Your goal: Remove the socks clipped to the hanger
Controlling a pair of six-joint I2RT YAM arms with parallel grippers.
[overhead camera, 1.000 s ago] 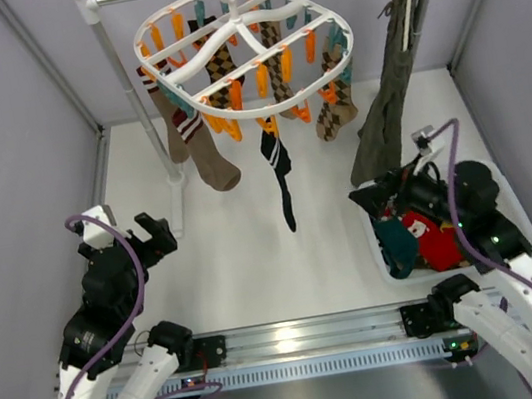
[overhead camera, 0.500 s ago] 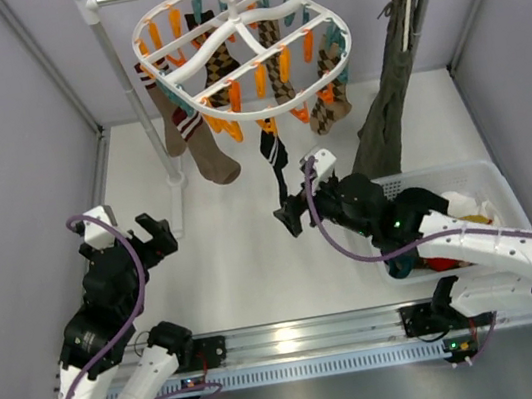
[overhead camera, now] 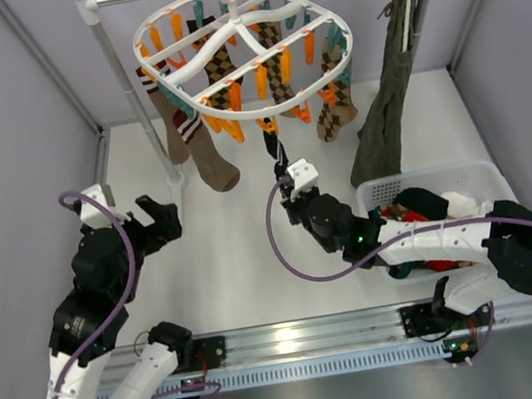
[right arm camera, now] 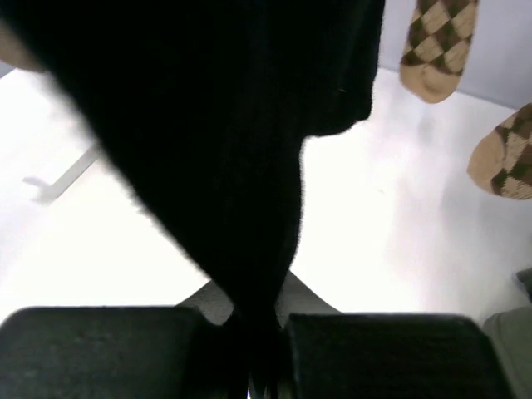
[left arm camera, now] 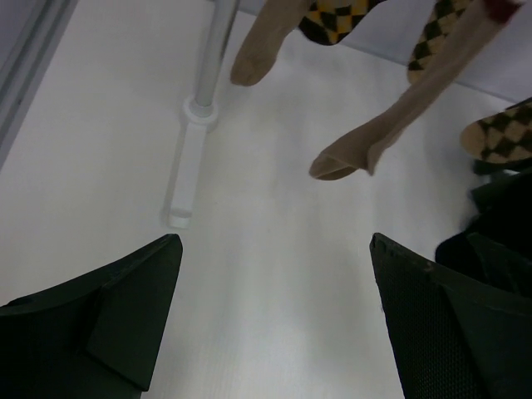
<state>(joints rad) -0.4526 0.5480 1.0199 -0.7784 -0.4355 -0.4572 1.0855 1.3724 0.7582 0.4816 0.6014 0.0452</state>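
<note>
1. Top external view: the step in hand looks like pulling off the dark sock, which hangs at the middle of the hanger. The right gripper is pinched shut on the sock's lower part. From the gripper the sock runs straight up to its clip at the hanger's front rim. The left gripper is spread wide and holds nothing, and the brown striped-cuff socks hang up ahead of it.
2. Left wrist view: between the wide-apart fingers only bare table shows. A plain tan sock toe dangles ahead, apart from the gripper.
3. Right wrist view: the dark sock fills most of the frame and narrows down into the closed jaws. An argyle sock hangs beyond, to the right. The next move, as I judge it, calls for the left gripper to come over to the clip while the right one keeps hold of the sock, without swinging the hanger.
</note>
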